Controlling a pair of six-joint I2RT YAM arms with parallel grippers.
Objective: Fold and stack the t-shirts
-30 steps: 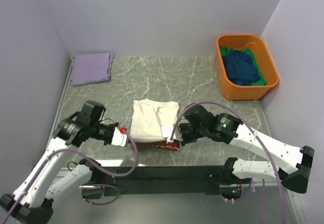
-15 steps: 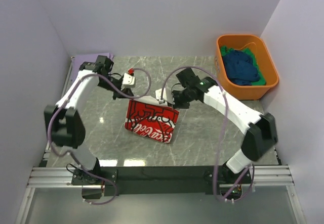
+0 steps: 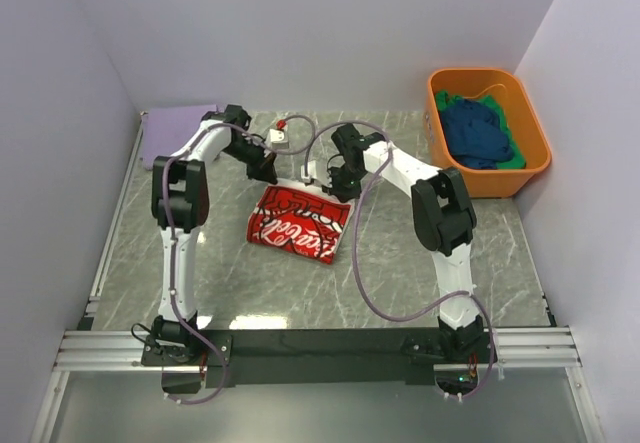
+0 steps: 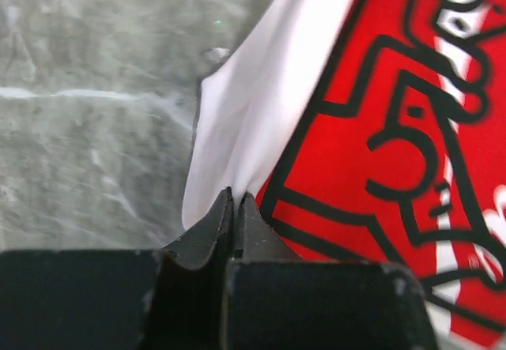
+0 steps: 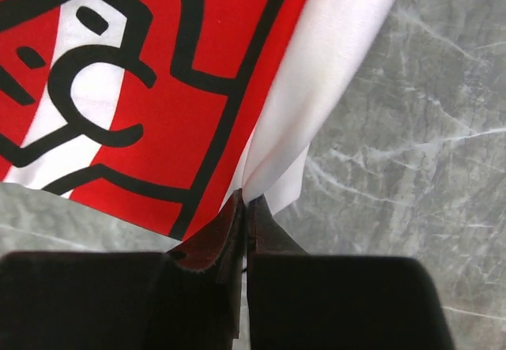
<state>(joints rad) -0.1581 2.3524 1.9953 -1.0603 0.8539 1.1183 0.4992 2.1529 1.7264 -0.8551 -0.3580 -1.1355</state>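
— Left side?
— Lavender shirt (image 3: 165, 135) far left. Left tool (image 4: 236, 200) clamped on the white shirt's (image 3: 295, 225) left corner.
— Middle, right?
— That shirt is mid bench (image 3: 400, 253). Right tool (image 5: 243, 200) pinches its right corner. Blue shirts (image 3: 478, 133) in the tub (image 3: 540, 160), far right.

White t-shirt (image 3: 297, 225) (red panel up) mid-table; lavender t-shirt (image 3: 165, 133) far-left; blue and green t-shirts (image 3: 480, 133) heaped far-right.
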